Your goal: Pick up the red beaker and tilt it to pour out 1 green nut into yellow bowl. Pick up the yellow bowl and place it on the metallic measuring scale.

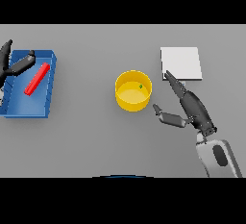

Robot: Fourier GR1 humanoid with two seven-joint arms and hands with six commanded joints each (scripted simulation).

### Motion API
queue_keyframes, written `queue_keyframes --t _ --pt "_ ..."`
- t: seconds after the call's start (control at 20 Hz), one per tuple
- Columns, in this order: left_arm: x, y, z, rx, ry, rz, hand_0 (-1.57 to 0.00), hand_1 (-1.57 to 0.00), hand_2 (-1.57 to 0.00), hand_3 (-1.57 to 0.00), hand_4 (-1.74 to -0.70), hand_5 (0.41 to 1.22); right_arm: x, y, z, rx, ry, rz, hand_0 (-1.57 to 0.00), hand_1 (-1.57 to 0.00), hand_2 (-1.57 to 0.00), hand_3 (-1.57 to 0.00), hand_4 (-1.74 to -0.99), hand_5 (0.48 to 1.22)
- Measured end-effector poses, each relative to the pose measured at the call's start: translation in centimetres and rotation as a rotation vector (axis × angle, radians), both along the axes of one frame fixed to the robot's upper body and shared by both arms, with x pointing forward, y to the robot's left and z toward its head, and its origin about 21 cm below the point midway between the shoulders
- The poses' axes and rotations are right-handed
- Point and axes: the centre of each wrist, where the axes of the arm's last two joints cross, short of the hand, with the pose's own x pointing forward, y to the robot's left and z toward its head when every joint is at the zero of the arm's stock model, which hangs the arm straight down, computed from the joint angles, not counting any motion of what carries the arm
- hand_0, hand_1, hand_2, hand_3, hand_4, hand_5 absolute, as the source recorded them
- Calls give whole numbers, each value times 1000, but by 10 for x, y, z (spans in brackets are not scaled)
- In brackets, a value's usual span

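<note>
A yellow bowl (pixel 133 91) stands at the table's middle with one small green nut (pixel 141 86) inside it. The red beaker (pixel 37 79) lies on its side in a blue tray (pixel 50 91) at the left. My left hand (pixel 17 65) hovers over the tray's left end, fingers spread open, holding nothing. My right hand (pixel 191 105) is just right of the bowl, open, fingers straight and pointing toward the scale, thumb stretched toward the bowl without touching it. The metallic measuring scale (pixel 181 63) is a pale square plate behind my right hand.
The blue tray sits at the table's left edge. Bare grey table lies between the tray and the bowl and in front of the bowl.
</note>
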Motion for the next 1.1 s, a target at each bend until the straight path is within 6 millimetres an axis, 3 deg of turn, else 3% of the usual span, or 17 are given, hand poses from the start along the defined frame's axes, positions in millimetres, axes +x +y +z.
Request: queue_keyframes --t 0.35,0.7,0.8,1.1 --pt "1 -1 2 -6 -3 3 -1 0 0 0 -794 719 39 18 30 -470 -80 214 1 1 1 1 -1270 664" --pt "3 -9 0 3 12 -14 1 1 1 1 -797 718 66 48 34 -643 -68 401 1 1 1 1 -1277 677" --pt "2 -2 -2 6 12 -5 1 1 1 1 -796 716 69 51 37 -685 -66 460 1 1 1 1 -1261 685" --pt "7 -5 3 9 -1 -15 1 1 1 1 -795 732 84 68 25 -742 -10 561 1 1 1 1 -1250 681"
